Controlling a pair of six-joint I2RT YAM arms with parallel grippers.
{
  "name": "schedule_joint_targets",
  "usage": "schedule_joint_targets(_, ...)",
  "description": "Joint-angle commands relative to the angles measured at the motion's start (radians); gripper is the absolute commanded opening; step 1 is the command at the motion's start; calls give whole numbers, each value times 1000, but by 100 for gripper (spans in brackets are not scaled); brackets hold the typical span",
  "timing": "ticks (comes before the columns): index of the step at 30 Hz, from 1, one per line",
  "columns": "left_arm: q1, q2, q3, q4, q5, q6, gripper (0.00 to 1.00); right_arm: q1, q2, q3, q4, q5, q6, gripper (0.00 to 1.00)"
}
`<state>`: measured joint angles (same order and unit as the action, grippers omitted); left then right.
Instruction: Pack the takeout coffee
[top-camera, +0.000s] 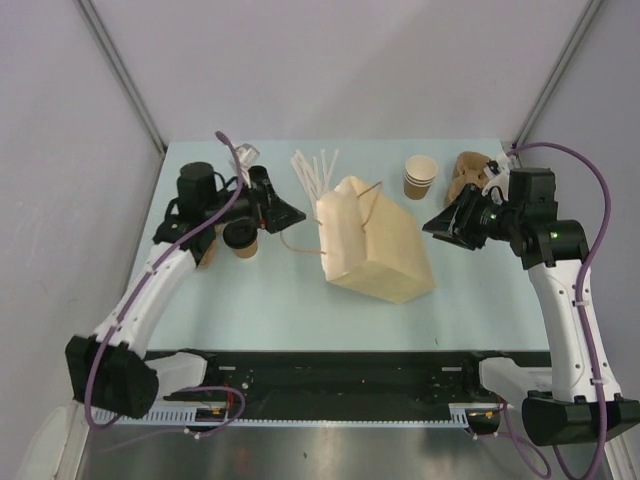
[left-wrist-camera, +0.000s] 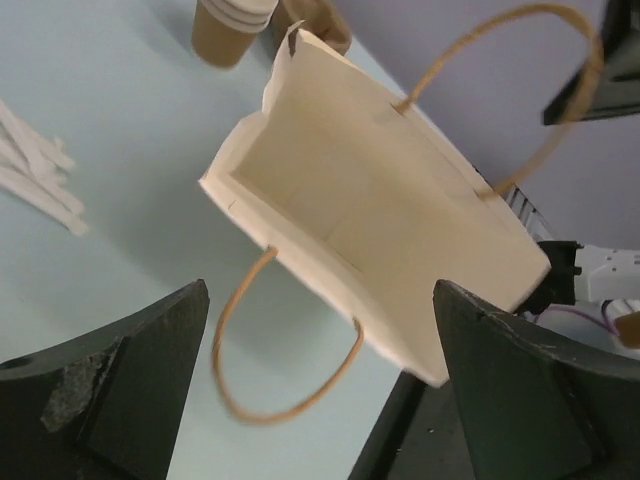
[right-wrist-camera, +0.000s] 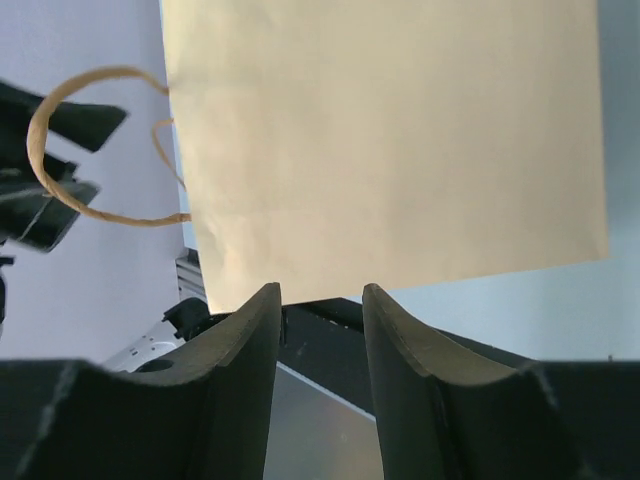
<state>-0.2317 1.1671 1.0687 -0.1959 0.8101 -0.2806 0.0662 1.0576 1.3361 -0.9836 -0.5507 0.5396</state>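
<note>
The takeout coffee (top-camera: 240, 238), a small tan cup with a black lid, stands on the table at the left, just below my left wrist. A tan paper bag (top-camera: 375, 245) lies on its side in the middle, its mouth turned toward my left gripper (top-camera: 287, 213). In the left wrist view the bag's open mouth (left-wrist-camera: 350, 215) faces me, and the left gripper (left-wrist-camera: 320, 400) is wide open and empty. My right gripper (top-camera: 435, 225) sits just off the bag's far end. In the right wrist view it (right-wrist-camera: 320, 295) stands partly open before the bag (right-wrist-camera: 400, 130), with nothing between the fingers.
A stack of lidless tan cups (top-camera: 420, 177) stands at the back, beside a brown object (top-camera: 468, 172) near my right wrist. White stirrers (top-camera: 315, 172) lie fanned behind the bag. The bag's twine handles (left-wrist-camera: 290, 370) stick out toward the left arm.
</note>
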Motion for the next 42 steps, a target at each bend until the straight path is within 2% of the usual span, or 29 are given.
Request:
schedule_joint_targets(1, -38, 144, -76, 139, -28, -196, 96, -9, -4, -11, 8, -11, -53, 43)
schedule_joint_targets(6, -190, 264, -9, 288, 107, -261, 77, -31, 35, -11, 37, -44, -82, 45)
schedule_joint_targets(9, -283, 292, 80, 204, 81, -161, 75, -34, 41, -11, 43, -66, -98, 46)
schedule_joint_targets(11, -316, 305, 97, 208, 78, -157, 76, -34, 39, -12, 46, -80, -122, 47)
schedule_joint_targets(15, -334, 319, 138, 204, 66, -141, 75, -35, 45, -12, 34, -118, -185, 55)
schedule_joint_targets(18, -336, 328, 195, 169, 52, -141, 68, -32, 51, -12, 43, -149, -207, 57)
schedule_joint_targets(22, -336, 319, 218, 173, 47, -141, 52, -26, 64, -12, 68, -189, -214, 61)
schedule_joint_targets(25, -336, 327, 218, 158, 46, -138, 47, -5, 76, -12, 111, -264, -187, 65)
schedule_joint_targets(28, -336, 335, 195, 171, 64, -152, 44, 78, 74, -12, 176, -270, -178, 65)
schedule_joint_targets(30, -330, 326, 186, 184, 73, -161, 44, 147, 70, -12, 195, -243, -185, 65)
schedule_joint_targets(33, -267, 296, 180, 193, 78, -198, 53, 233, 70, -12, 224, -172, -213, 65)
schedule_joint_targets(35, -201, 235, 188, 190, 71, -180, 62, 332, 76, -15, 249, -118, -237, 65)
schedule_joint_targets(37, -166, 151, 200, 118, 25, -105, 73, 430, 102, -17, 266, -54, -282, 65)
schedule_joint_targets(40, -65, 73, 172, 55, -11, -92, 83, 532, 158, -18, 281, 43, -366, 66)
schedule_joint_targets(42, 47, 2, 143, 12, -22, -106, 85, 622, 189, -18, 293, 92, -391, 70)
